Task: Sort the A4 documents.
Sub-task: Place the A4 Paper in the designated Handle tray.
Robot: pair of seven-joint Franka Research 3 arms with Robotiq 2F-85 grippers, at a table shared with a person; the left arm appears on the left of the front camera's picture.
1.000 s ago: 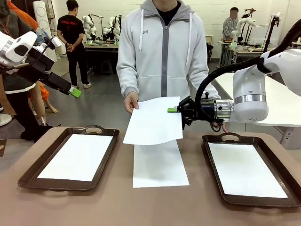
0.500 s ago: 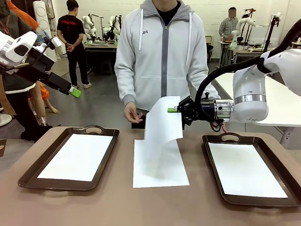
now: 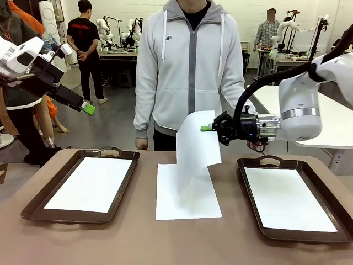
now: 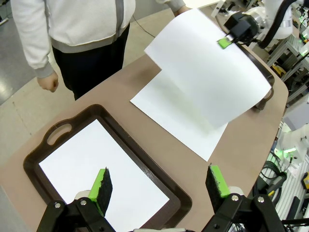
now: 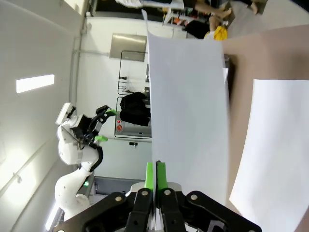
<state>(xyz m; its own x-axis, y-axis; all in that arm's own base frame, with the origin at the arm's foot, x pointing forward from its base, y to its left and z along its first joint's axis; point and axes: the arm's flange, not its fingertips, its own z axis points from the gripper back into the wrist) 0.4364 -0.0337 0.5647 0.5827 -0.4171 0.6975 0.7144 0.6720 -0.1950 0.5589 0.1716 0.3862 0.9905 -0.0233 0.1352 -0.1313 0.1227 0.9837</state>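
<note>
The A4 documents are plain white sheets. One sheet hangs curled above the table's middle, pinched at its right edge by my right gripper, which is shut on it. In the right wrist view the same sheet rises from the closed green pads. Another sheet lies flat on the table below it. One sheet rests in the left tray and one in the right tray. My left gripper hovers open, high at the far left; its wrist view shows the pads apart above the left tray.
A person in a grey hoodie stands at the far table edge, one hand hanging at the side. Both dark brown trays have handles toward the person. Bare brown tabletop lies along the front edge.
The person has let go of the sheet and lowered the hand. The sheet now droops from my right gripper alone, which has shifted slightly right and up.
</note>
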